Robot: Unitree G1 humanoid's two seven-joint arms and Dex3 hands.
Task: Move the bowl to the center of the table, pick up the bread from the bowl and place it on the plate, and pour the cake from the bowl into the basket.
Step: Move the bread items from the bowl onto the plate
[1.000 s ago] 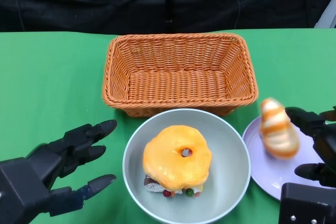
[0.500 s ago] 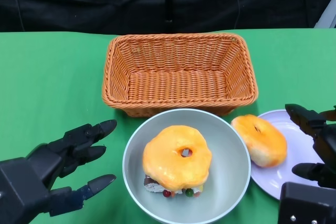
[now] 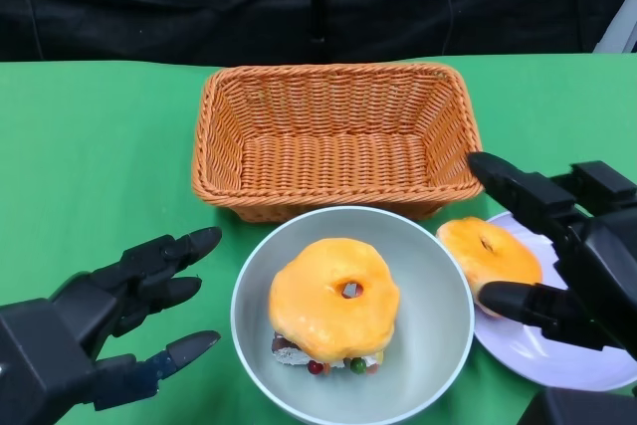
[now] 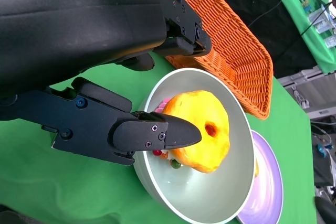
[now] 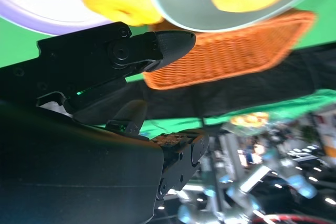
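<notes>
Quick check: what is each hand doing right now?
Left hand: open, holding nothing, beside the bowl.
Right hand: open, fingers spread above the bread, not gripping it.

You see the left hand (image 4: 131, 85) spread and empty beside the grey bowl (image 4: 210, 203); inside it the orange bread on the cake (image 4: 202, 129), past it the wicker basket (image 4: 231, 51), and the purple plate (image 4: 265, 192) touching its rim.

Counted: one basket (image 3: 338, 136), one bowl (image 3: 438, 345), one cake (image 3: 333, 301), two breads (image 3: 490, 254), one plate (image 3: 557, 350).
</notes>
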